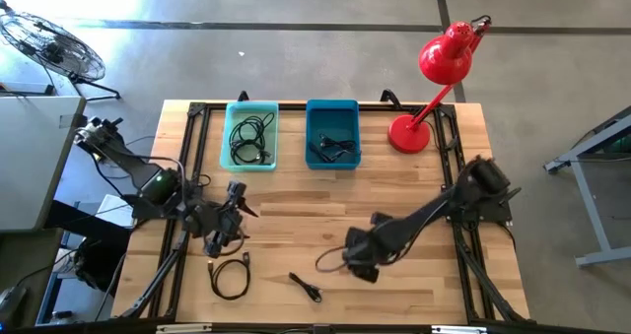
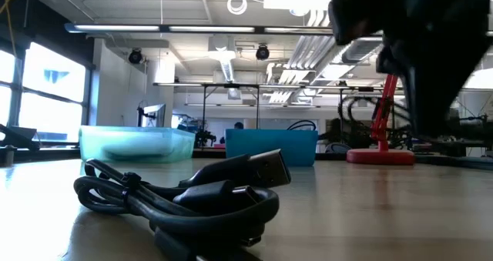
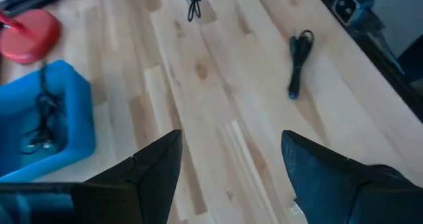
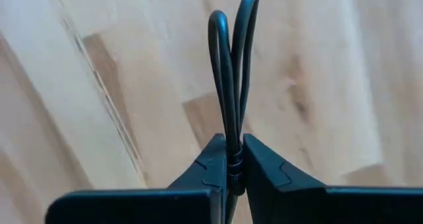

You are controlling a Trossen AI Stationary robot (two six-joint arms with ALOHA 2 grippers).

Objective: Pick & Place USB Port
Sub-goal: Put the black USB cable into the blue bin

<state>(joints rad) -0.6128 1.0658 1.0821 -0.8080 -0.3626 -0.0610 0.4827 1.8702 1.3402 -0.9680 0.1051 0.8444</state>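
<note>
From above, the right gripper (image 1: 347, 256) is sitting low over the worktop (image 1: 414, 216) middle, pinching a thin USB cable (image 1: 328, 260). The left gripper (image 1: 229, 223) is waiting spread near a coiled cable (image 1: 229, 276); another short cable (image 1: 306, 288) is lying near the front edge.

At table height, a bundled cable (image 2: 185, 199) is filling the foreground, with the teal bin (image 2: 137, 144) and blue bin (image 2: 271, 147) behind.

The left wrist camera is showing its fingers (image 3: 155, 166) wide apart.

The right wrist camera is showing the jaws pressed on the tied neck of a looped cable. The hold looks narrow: the tied neck may be slipping out on lifting, or the trailing end may be catching before reaching a bin.
</note>
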